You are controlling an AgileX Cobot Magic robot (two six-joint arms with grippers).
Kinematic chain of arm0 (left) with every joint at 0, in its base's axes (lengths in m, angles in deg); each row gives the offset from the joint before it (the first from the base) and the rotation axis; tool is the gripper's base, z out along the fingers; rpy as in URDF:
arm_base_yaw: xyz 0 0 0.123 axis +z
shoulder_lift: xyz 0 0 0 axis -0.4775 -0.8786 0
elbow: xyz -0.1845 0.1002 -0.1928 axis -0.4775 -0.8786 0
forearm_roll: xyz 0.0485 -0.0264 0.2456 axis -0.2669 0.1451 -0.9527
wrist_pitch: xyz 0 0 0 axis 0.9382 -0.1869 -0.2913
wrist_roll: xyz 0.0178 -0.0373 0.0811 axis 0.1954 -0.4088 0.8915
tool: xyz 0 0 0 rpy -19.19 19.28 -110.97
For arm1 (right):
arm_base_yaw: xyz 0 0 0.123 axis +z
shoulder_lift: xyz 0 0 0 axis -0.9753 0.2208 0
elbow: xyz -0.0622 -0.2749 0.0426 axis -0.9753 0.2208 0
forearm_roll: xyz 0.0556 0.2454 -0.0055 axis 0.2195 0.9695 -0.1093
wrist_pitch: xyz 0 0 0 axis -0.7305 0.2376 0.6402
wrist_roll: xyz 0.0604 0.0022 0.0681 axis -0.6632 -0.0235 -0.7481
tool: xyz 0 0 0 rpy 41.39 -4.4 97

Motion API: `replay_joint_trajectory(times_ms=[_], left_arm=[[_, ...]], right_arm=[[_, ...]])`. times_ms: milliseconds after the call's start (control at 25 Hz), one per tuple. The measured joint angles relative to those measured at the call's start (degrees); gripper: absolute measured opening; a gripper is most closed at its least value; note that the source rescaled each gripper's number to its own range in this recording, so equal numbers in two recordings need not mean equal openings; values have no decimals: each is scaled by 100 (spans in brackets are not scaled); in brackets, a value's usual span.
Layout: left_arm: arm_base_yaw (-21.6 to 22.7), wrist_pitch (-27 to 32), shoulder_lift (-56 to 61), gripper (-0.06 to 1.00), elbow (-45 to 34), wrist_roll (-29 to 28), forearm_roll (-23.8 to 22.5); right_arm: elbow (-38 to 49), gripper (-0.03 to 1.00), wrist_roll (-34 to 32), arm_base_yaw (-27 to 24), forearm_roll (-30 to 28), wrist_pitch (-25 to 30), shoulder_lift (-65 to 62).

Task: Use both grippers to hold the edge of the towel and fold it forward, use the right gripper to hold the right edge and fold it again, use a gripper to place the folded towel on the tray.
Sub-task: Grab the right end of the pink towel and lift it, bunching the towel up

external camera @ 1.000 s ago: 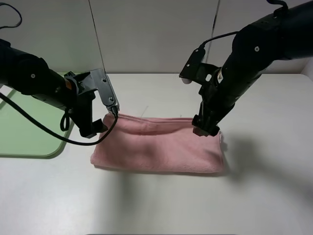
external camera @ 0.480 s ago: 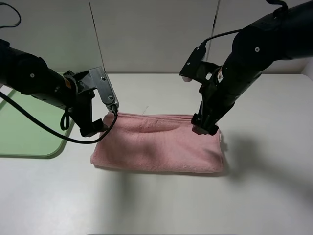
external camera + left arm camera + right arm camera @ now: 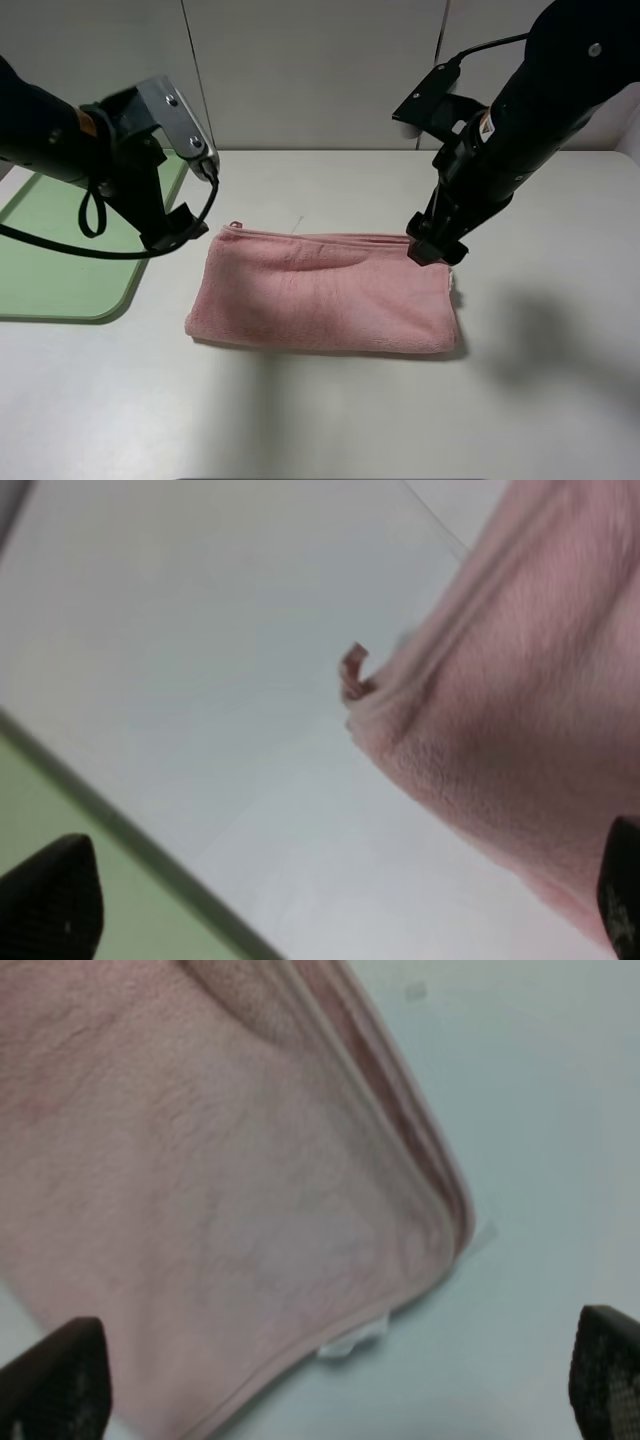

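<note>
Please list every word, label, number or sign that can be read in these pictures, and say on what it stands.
No text can be read in any view.
White tag on the towel: blurred, no print can be made out.
Coloured mark on the right arm: too small to read.

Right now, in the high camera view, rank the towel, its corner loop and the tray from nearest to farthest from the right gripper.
1. The towel: its far right corner is right at the right gripper.
2. The corner loop: at the towel's far left corner.
3. The tray: farthest, off to the left past the towel.
</note>
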Motion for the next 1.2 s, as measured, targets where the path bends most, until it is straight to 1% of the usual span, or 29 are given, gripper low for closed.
replay_joint_trajectory(times_ms=[280, 440, 520, 680, 840, 1000, 1200], left_arm=[[0, 773, 1419, 100, -5, -1002, 0], [0, 1363, 2214, 100, -5, -1470, 0], [0, 1734, 2593, 100, -5, -1654, 0], [0, 2463, 3262, 100, -5, -2200, 0], [0, 3023, 4008, 100, -100, -2753, 0], [0, 3464, 4826, 100, -339, -3185, 0], [0, 3808, 5890, 100, -707, -3406, 5]], right_arm=[[0, 100, -756, 0, 286, 918, -612], [0, 100, -872, 0, 516, 1298, -1101], [0, 100, -896, 0, 630, 1398, -1353], [0, 100, -1054, 0, 719, 1577, -1854], [123, 100, -1168, 0, 739, 1681, -2384], [447, 100, -1257, 0, 739, 1704, -2995], [914, 100, -1421, 0, 745, 1727, -3735]])
